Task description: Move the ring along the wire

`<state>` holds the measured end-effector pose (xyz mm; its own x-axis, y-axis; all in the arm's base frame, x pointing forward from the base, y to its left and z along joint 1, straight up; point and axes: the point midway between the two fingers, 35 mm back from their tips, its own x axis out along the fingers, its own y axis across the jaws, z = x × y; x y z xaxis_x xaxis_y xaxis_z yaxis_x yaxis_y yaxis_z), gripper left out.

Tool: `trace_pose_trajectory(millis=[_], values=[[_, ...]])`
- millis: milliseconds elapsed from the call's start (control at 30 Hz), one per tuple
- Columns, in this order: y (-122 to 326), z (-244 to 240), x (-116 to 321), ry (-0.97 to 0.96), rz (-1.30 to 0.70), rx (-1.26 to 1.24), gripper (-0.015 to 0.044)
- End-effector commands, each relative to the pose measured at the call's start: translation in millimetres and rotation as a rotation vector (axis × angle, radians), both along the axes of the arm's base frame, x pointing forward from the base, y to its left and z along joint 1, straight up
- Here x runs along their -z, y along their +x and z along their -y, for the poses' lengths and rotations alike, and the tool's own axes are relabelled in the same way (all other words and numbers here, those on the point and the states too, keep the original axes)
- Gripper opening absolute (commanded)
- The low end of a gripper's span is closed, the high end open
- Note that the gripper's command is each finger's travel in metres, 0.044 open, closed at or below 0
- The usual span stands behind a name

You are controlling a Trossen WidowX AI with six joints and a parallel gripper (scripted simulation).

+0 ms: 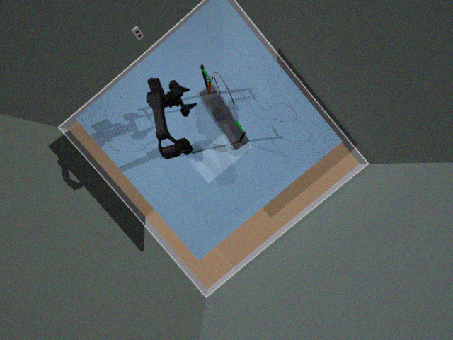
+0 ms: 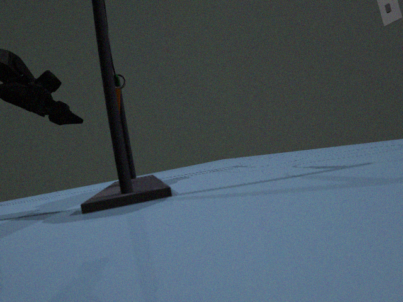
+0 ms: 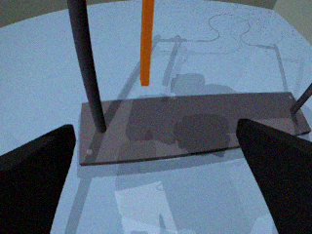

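Dim grey-green walls around a blue tabletop [image 1: 204,219] [image 2: 227,243] [image 3: 29,102], with faint, overlapping shadows across it. On a long dark base [image 1: 228,127] [image 2: 146,187] [image 3: 195,101], two upright posts, with a thin wire [image 1: 232,98] between them, hard to trace from above and mostly lost behind the front post [image 2: 110,97] in the exterior view. At one end, on the green part beside a post, the ring [image 1: 209,83] [image 2: 124,81], tiny from above and cut off in the wrist view; below it, the orange handle [image 1: 209,88] [image 2: 118,97] [image 3: 145,44], partly hidden by the front post. Gripper [image 1: 192,96] [image 2: 81,121] [image 3: 158,131] apart from the handle, jaws spread wide with nothing between them; separation hard to make out side-on. At the other end, a second green part [image 1: 239,126], ringless.
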<state>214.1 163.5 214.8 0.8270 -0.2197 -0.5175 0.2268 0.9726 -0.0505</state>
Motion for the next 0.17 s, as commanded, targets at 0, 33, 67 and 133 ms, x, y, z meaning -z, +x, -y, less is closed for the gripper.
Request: trace_pose_trajectory(millis=[0,33,67,133], values=[[0.2,-0.1,-0.1,0.000,0.003,0.004,0.0440],[0.2,-0.1,-0.1,0.000,0.003,0.004,0.0440],[0.2,-0.1,-0.1,0.000,0.003,0.004,0.0440],[0.2,-0.1,-0.1,0.000,0.003,0.004,0.0440]])
